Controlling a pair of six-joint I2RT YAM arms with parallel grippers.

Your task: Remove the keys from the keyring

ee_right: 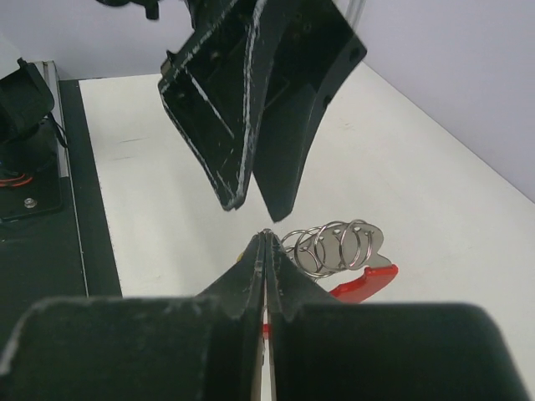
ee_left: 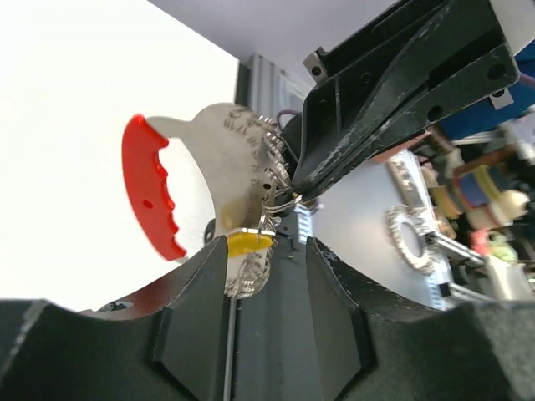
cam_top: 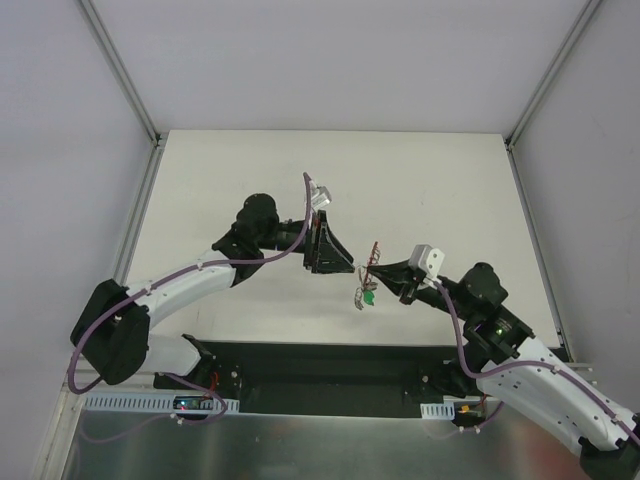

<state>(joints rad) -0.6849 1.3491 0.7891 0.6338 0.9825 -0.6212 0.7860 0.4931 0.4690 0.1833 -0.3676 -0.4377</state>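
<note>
The keys (cam_top: 367,288) are held clear of the table (cam_top: 240,180) as one small bunch, threaded on the keyring (ee_left: 281,179) — thin wire coils, seen overlapping in the right wrist view. The ring is pinched at the closed tips of the right gripper (ee_right: 265,238). A silvery key is edged along its head by a red cover (ee_left: 149,196). A yellow cover (ee_left: 248,243) hangs just below, and a green cover (cam_top: 369,296) is seen from above — low in the bunch.

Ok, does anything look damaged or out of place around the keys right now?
Nothing stands out. The keys hang together from the keyring, which the right tool pinches. The left tool, open beside them, shows only white scuff marks.
</note>
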